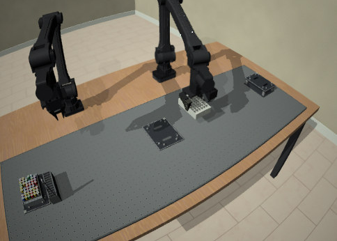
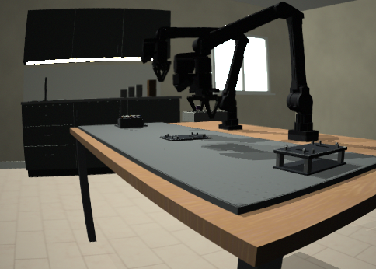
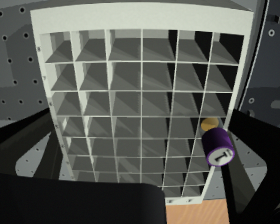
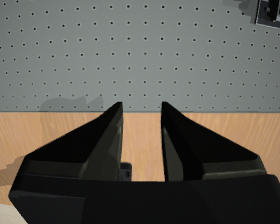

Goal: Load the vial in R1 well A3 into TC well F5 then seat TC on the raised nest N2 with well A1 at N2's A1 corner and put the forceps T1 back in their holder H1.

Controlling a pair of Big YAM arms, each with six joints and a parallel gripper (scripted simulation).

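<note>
The white tube carrier TC [image 1: 203,111] [image 2: 189,117] [image 3: 145,21] hangs level above the mat, with my left gripper [image 2: 202,113] [image 3: 141,111] shut on its two sides. One vial with a purple cap [image 3: 219,147] stands in its column F; its row number is not readable. The raised nest N2 [image 1: 259,83] [image 2: 311,157] is empty. The vial rack R1 [image 1: 29,187] holds many capped vials. The dark slotted holder H1 [image 1: 53,190] is beside it, with thin forceps T1 [image 1: 46,184] apparently standing in it. My right gripper [image 1: 58,117] [image 2: 161,79] [image 4: 142,111] is partly open and empty, raised high.
A low empty nest plate [image 1: 163,134] [image 2: 186,137] with locator pins lies in the middle of the grey perforated mat [image 1: 115,180] [image 2: 186,173]. N2 stands on posts near the mat's far right end in the top view, beyond the left arm.
</note>
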